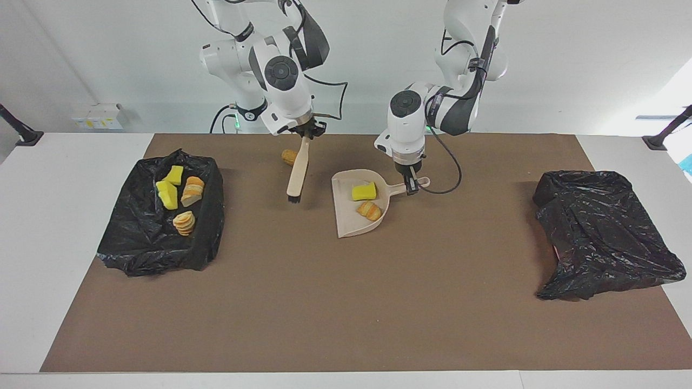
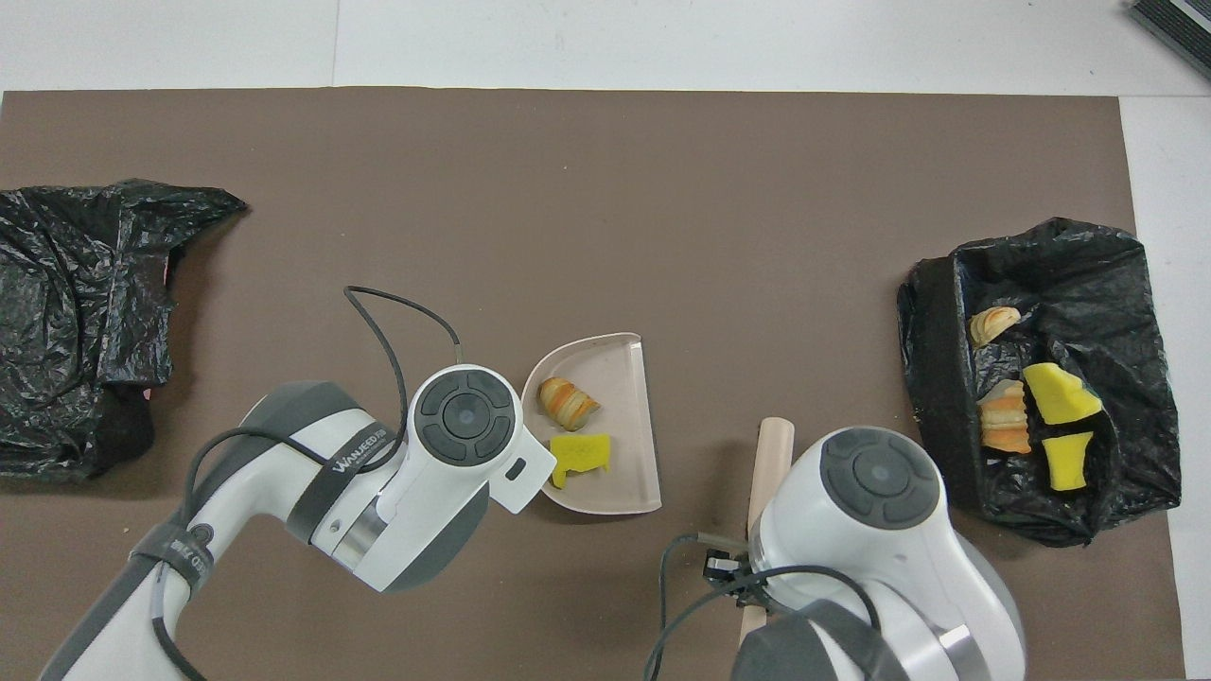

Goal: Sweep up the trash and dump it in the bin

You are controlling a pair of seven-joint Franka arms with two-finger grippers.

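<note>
I see my right gripper (image 1: 306,133) clamping the brush (image 1: 298,172) above a stray lump (image 1: 288,156) by the worktop's (image 1: 70,178) robot-side edge, my left gripper (image 1: 411,183) gripping the dustpan (image 1: 351,216) handle.

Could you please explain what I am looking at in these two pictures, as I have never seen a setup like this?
Two white robot arms work at a table with a brown mat. One picture faces them; the other looks down from above them. The right end effector is shut on a brush, raised above the mat. The left end effector is shut on the handle of a beige dustpan, which carries a yellow sponge chunk and a bread-like lumps piece. One more lump lies near the brush. An open black-lined bin holds four pieces; a closed black bag lies at the left arm's end.
</note>
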